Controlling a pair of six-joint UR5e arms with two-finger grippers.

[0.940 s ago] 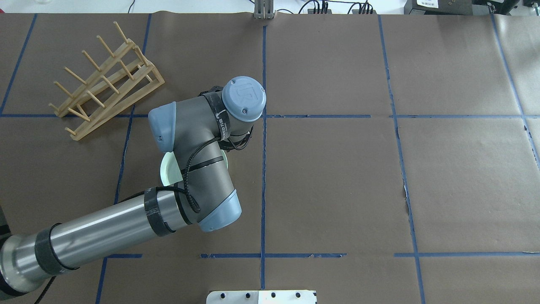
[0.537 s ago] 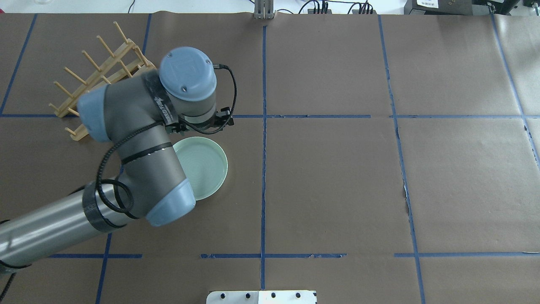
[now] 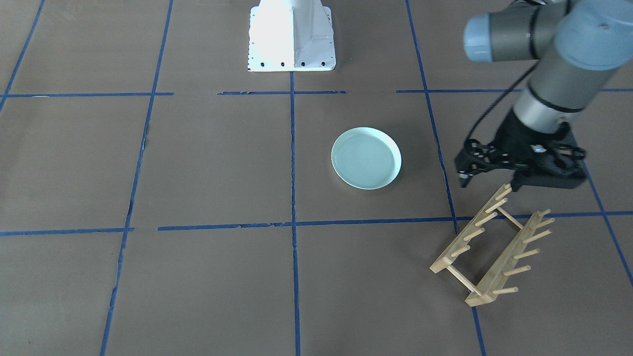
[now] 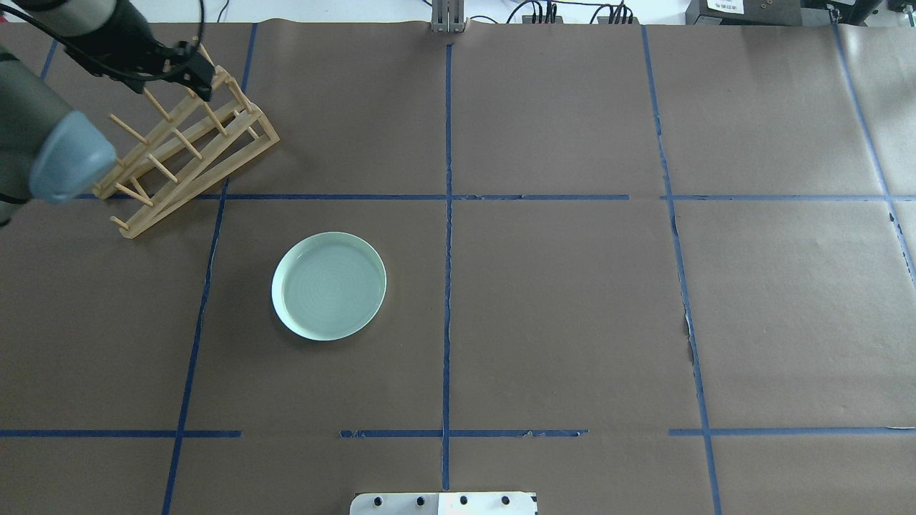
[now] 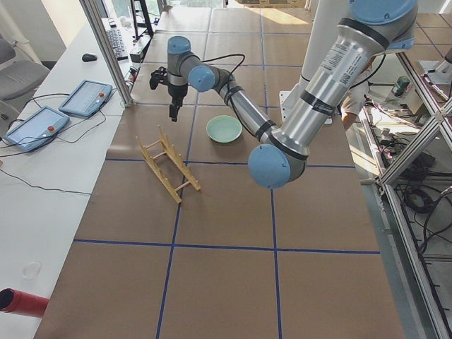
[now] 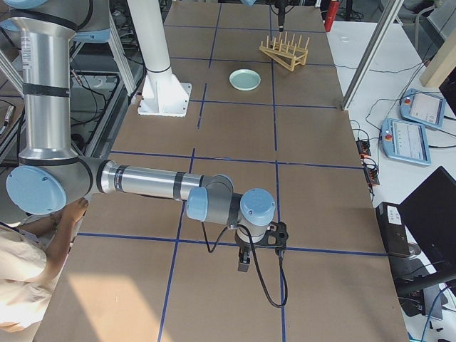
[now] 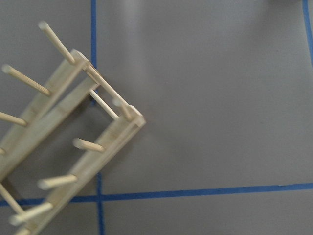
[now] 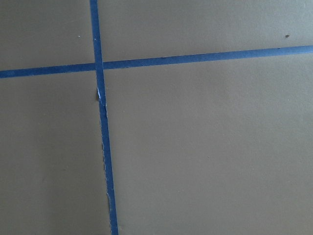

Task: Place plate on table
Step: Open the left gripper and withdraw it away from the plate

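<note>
The pale mint-green plate (image 4: 328, 285) lies flat on the brown paper-covered table (image 4: 572, 300), left of the middle blue tape line, with nothing touching it. It also shows in the front view (image 3: 366, 157) and in both side views (image 5: 224, 128) (image 6: 244, 79). My left gripper (image 3: 488, 185) is open and empty. It hangs over the near end of the wooden peg rack (image 3: 494, 247), well away from the plate; the overhead view shows it at the back left (image 4: 172, 86). My right gripper (image 6: 244, 260) shows only in the right side view, low over bare table; I cannot tell its state.
The wooden rack (image 4: 186, 143) stands at the table's back left and fills the left of the left wrist view (image 7: 73, 147). The white robot base (image 3: 291, 34) stands at the table's robot side. A person (image 6: 28, 271) stands beside the right arm's column.
My left arm has swung from over the plate to the back left, over the rack. The plate, before partly hidden under the arm, lies in the same spot, fully uncovered.
</note>
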